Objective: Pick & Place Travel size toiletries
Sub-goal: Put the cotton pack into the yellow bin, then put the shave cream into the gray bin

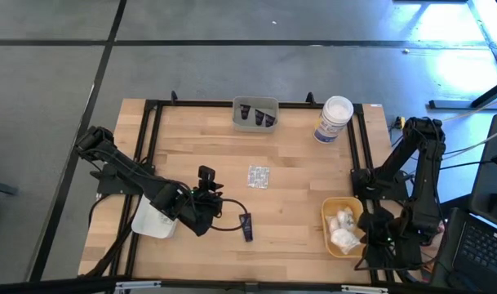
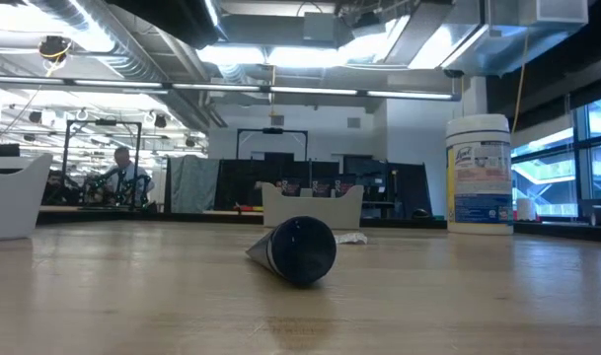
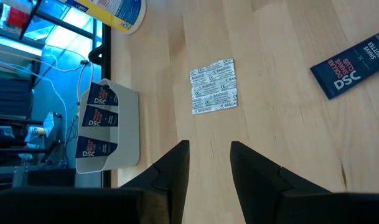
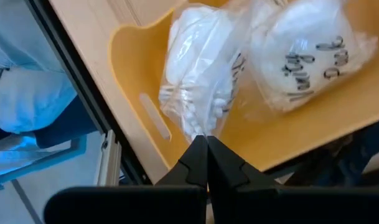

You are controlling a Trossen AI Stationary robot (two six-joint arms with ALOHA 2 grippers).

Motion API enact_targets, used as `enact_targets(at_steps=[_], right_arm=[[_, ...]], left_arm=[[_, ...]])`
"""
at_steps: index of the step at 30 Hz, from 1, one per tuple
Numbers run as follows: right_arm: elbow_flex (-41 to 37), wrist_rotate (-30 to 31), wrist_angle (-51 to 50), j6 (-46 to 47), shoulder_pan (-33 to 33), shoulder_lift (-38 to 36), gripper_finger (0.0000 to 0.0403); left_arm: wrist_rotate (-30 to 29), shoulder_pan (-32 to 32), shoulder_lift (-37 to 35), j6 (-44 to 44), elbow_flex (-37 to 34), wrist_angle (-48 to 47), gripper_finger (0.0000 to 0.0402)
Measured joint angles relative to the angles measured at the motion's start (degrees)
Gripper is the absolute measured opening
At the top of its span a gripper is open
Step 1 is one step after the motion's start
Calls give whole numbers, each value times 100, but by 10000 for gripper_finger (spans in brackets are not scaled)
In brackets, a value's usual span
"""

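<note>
I read the left gripper (image 1: pixel 209 189) as partly spread and empty: in the left wrist view its two dark fingers (image 3: pixel 177 163) stand apart with bare worktop (image 1: pixel 297 155) between them. It sits above the worktop, aimed at the silvery bandage packet (image 3: pixel 213 86), which lies flat near the worktop's middle and clear of the fingertips. The dark tube (image 1: pixel 246 226) lies on the wood just beside this gripper, on the side away from the far edge. More dark tubes (image 3: pixel 96 124) stand in the grey tray (image 1: pixel 255 114) at the far edge beyond the packet.

The right gripper (image 4: pixel 206 142) has its fingers pressed together with nothing between them. It hangs over the yellow tray (image 4: pixel 130 56), its tip at the near white puffy bundle (image 4: pixel 201 68); I cannot tell whether it touches. A second bundle (image 4: pixel 307 50) lies beside the first.
</note>
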Motion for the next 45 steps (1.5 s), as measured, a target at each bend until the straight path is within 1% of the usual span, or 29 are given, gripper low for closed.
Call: enact_targets(at_steps=[5, 8, 10, 13, 16, 22, 24, 33, 41, 45], right_arm=[[0, -126, -29, 286, 108, 0, 1], [0, -145, -258, 388, 142, 0, 2], [0, -31, -306, 434, 142, 0, 2], [0, 262, -165, 432, 136, 0, 2], [0, 429, 38, 434, 136, 0, 2], [0, 502, 154, 477, 113, 0, 9], [0, 539, 151, 573, 107, 0, 19], [1, 1213, 162, 614, 100, 0, 79], [0, 1742, 157, 625, -152, 0, 157], [0, 2069, 157, 362, -435, 0, 199]], left_arm=[[2, 0, 0, 0, -2, 0, 113], [1, 0, -2, 0, -2, 0, 114], [2, 0, -1, 0, -2, 0, 113], [2, 0, -2, 0, -2, 0, 114], [2, 0, 0, 0, -2, 0, 113], [2, 0, -1, -2, -2, 0, 114], [2, 0, -1, -2, -2, 0, 114], [2, 0, 0, -2, -2, 0, 114], [2, 0, 0, -2, -2, 19, 114], [2, 0, 0, -2, -2, 30, 114]])
